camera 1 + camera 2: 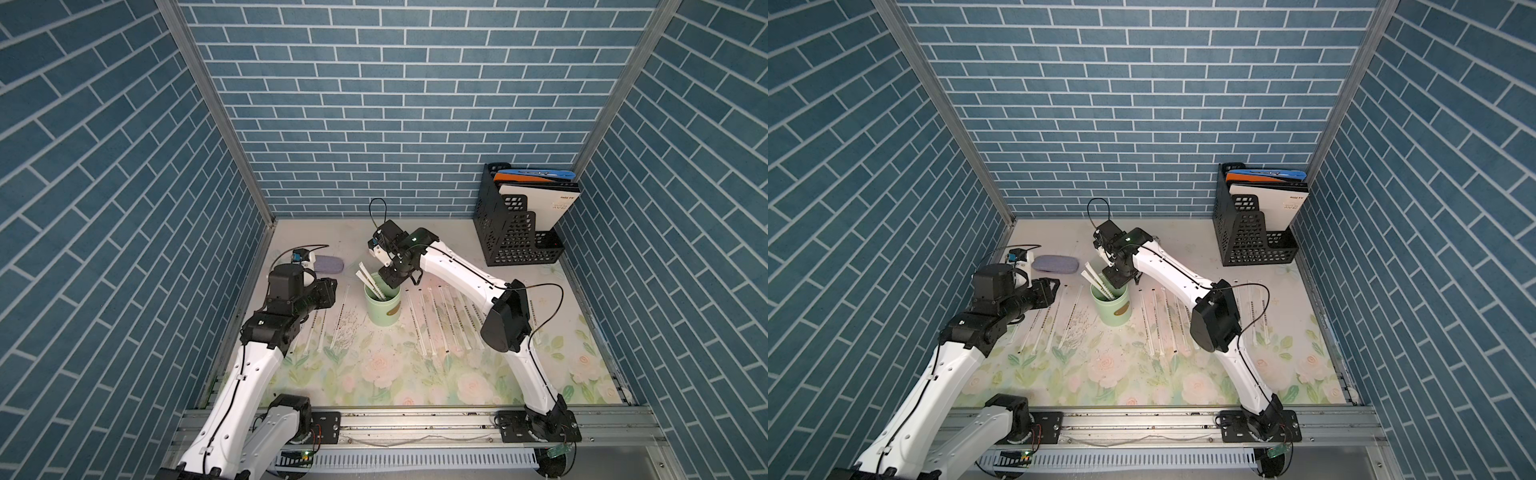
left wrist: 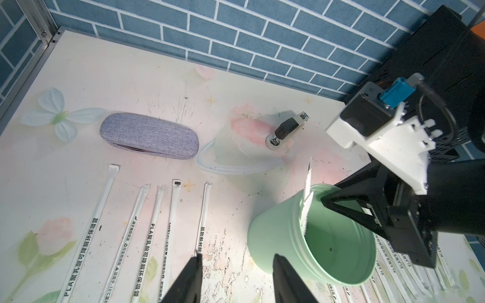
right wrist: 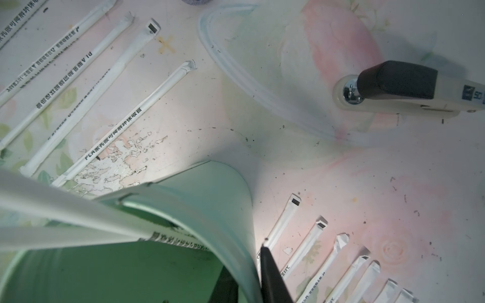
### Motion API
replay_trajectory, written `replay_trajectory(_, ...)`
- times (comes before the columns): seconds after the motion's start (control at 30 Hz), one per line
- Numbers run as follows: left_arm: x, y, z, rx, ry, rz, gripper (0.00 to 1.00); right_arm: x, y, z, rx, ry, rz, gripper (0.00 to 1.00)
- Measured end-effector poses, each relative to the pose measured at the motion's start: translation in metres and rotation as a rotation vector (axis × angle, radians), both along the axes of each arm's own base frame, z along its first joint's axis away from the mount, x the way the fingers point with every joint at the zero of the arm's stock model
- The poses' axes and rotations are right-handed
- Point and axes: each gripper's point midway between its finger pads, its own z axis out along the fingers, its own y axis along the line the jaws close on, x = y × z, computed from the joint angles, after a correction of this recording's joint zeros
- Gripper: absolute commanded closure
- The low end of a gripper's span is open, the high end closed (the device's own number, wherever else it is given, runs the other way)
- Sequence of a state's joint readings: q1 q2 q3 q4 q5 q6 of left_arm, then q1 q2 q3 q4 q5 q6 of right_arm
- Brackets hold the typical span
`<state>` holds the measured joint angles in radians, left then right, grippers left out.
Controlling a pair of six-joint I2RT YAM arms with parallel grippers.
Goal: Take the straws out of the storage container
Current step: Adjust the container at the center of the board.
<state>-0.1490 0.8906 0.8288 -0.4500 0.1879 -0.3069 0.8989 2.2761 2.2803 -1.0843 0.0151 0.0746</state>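
Note:
The storage container point(image 1: 382, 309) point(image 1: 1111, 309) is a mint-green cup standing upright mid-table. A few white wrapped straws point(image 1: 368, 278) point(image 1: 1096, 276) lean out of its far left rim. My right gripper point(image 1: 392, 282) point(image 3: 246, 265) is shut on the cup's wall point(image 3: 210, 199) at the far right rim, one finger inside and one outside. More straws lie in rows on the table left point(image 1: 316, 328) point(image 2: 147, 223) and right point(image 1: 440, 320) point(image 3: 301, 249) of the cup. My left gripper point(image 1: 328, 293) point(image 2: 237, 258) hangs open and empty to the left of the cup point(image 2: 275, 236).
A grey fabric case point(image 1: 328, 264) point(image 2: 148, 139) lies at the back left. A stapler point(image 2: 288, 128) point(image 3: 401, 84) lies behind the cup. A black perforated file holder point(image 1: 519, 220) with folders stands in the back right corner.

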Motion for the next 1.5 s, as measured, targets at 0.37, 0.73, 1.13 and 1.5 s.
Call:
replay_trajectory(0.37, -0.002, 0.000, 0.003, 0.004, -0.016, -0.006, 0.52, -0.001, -0.011, -0.001, 0.040, 0.018, -0.155, 1.00)
replay_trajectory(0.73, -0.004, -0.003, -0.009, -0.003, 0.000, -0.026, 0.52, -0.013, -0.018, 0.004, 0.007, 0.009, -0.316, 1.00)
replay_trajectory(1.13, -0.004, -0.006, -0.007, -0.011, -0.006, -0.042, 0.52, -0.018, -0.024, 0.022, -0.009, -0.034, -0.418, 1.00)
replay_trajectory(1.5, -0.004, -0.007, -0.006, -0.012, -0.011, -0.043, 0.51, -0.015, -0.033, 0.019, -0.038, -0.060, -0.467, 0.96)
